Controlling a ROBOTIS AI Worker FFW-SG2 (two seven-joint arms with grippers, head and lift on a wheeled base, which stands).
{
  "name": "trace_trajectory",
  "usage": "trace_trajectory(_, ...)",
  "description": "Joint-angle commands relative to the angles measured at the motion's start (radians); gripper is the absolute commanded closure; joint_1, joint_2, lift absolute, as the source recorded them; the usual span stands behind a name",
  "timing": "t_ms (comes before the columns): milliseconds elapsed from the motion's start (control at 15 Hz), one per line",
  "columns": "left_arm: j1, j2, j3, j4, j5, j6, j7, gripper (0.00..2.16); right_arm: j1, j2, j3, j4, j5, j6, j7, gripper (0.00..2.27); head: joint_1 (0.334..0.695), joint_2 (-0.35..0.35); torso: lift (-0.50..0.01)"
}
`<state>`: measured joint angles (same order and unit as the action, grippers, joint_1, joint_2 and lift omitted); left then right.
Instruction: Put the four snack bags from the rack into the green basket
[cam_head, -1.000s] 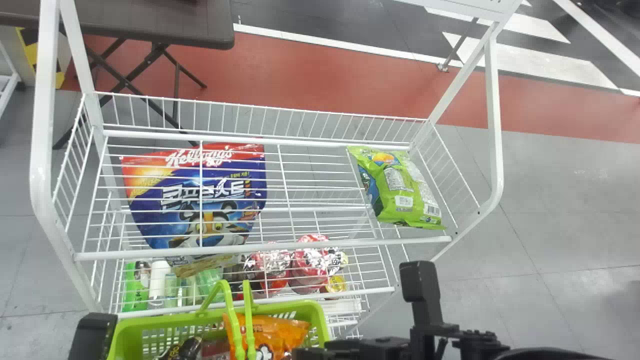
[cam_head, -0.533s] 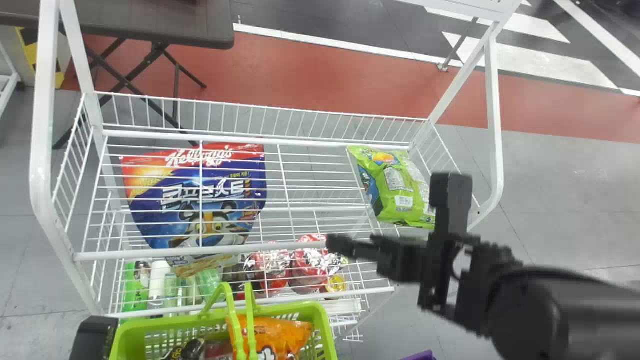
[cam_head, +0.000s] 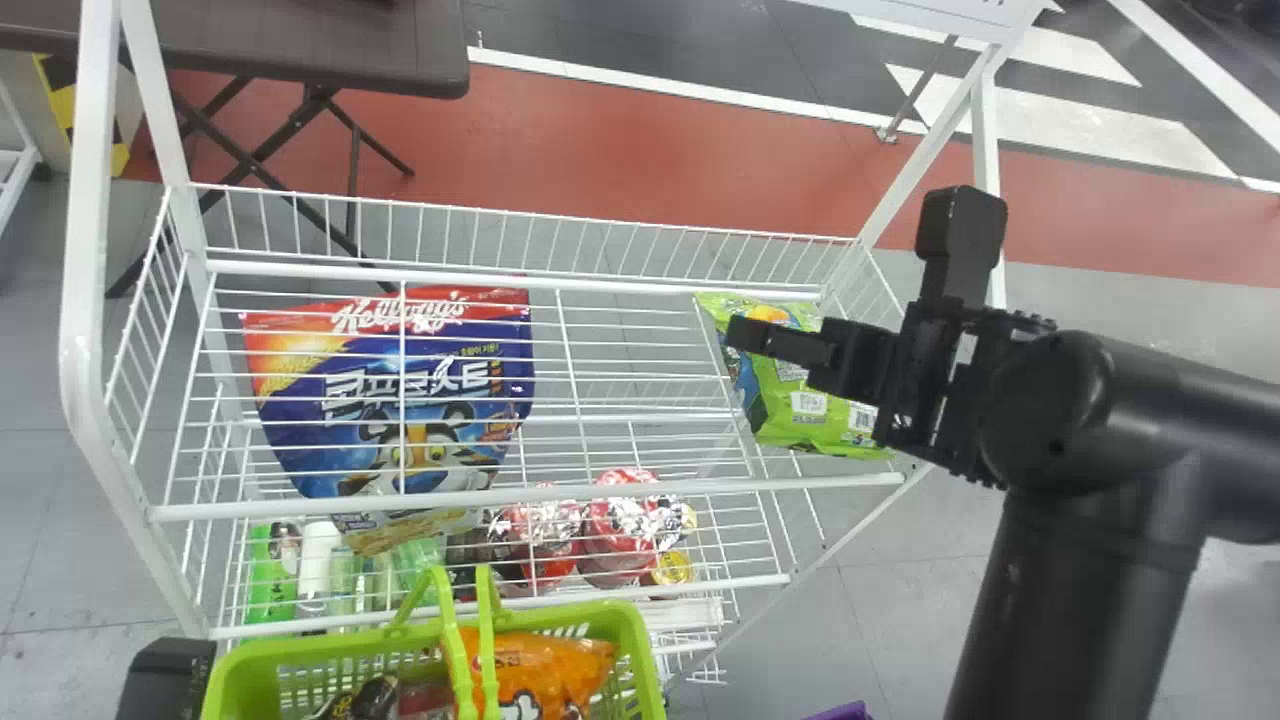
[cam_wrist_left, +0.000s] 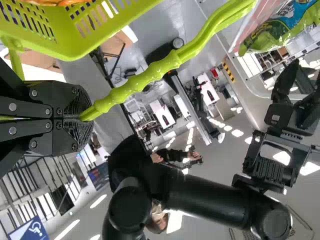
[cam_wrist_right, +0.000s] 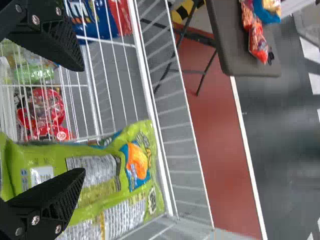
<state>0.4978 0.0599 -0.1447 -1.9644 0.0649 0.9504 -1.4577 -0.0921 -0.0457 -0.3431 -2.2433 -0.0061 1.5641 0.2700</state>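
Evidently the left gripper is clamped on the handle of the green basket to steady it — just beside the rack, so the carry should be short. The right gripper, its fingers well apart, hangs over the lime-green snack bag at the right end of the upper wire shelf. That wide spread probably allows for the puffy body — lowering, then closing, seems next. An orange snack bag already lies in the basket.

Right gripper over the green bag — blue bag at the rack's left, orange bag in the basket.
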Motion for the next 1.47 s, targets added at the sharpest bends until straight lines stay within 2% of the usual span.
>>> trace_trajectory(0, -0.002, 0.0, -0.006, 0.001, -0.002, 0.0, 0.0, 2.02, -0.038, -0.014, -0.03, 0.067, 0.026, 0.008, 0.0, 0.11, 0.695, -0.35, -0.006)
trace_trajectory(400, 0.001, 0.001, -0.016, -0.001, -0.01, 0.0, -0.003, 2.02, -0.092, -0.066, -0.086, 0.225, 0.032, 0.008, 0.002, 0.11, 0.695, -0.35, -0.006)
trace_trajectory(667, 0.005, 0.003, -0.023, -0.002, -0.011, 0.0, -0.006, 2.02, -0.084, -0.076, -0.105, 0.248, 0.032, 0.008, 0.028, 0.11, 0.695, -0.35, -0.006)
trace_trajectory(1000, 0.028, 0.003, -0.026, -0.014, -0.011, -0.012, -0.007, 2.02, -0.066, -0.077, -0.086, 0.249, 0.057, 0.008, 0.061, 0.49, 0.695, -0.35, -0.006)
trace_trajectory(1067, 0.028, 0.003, -0.026, -0.014, -0.011, -0.012, -0.007, 2.02, -0.066, -0.079, -0.086, 0.249, 0.063, 0.008, 0.069, 0.82, 0.695, -0.35, -0.006)
trace_trajectory(1133, 0.031, 0.003, -0.026, -0.014, -0.011, -0.015, -0.007, 2.02, -0.064, -0.08, -0.083, 0.248, 0.071, 0.008, 0.077, 1.52, 0.695, -0.35, -0.006)
trace_trajectory(1200, 0.033, 0.003, -0.027, -0.016, -0.011, -0.015, -0.007, 2.02, -0.058, -0.08, -0.088, 0.246, 0.069, 0.008, 0.077, 1.83, 0.695, -0.35, -0.006)
trace_trajectory(1267, 0.038, 0.003, -0.027, -0.019, -0.011, -0.018, -0.007, 2.02, -0.041, -0.08, -0.088, 0.237, 0.067, 0.008, 0.077, 1.96, 0.695, -0.35, -0.006)
trace_trajectory(1400, 0.042, 0.003, -0.033, -0.024, -0.011, -0.025, -0.007, 2.02, -0.014, -0.08, -0.093, 0.203, 0.067, 0.008, 0.077, 2.08, 0.695, -0.35, -0.006)
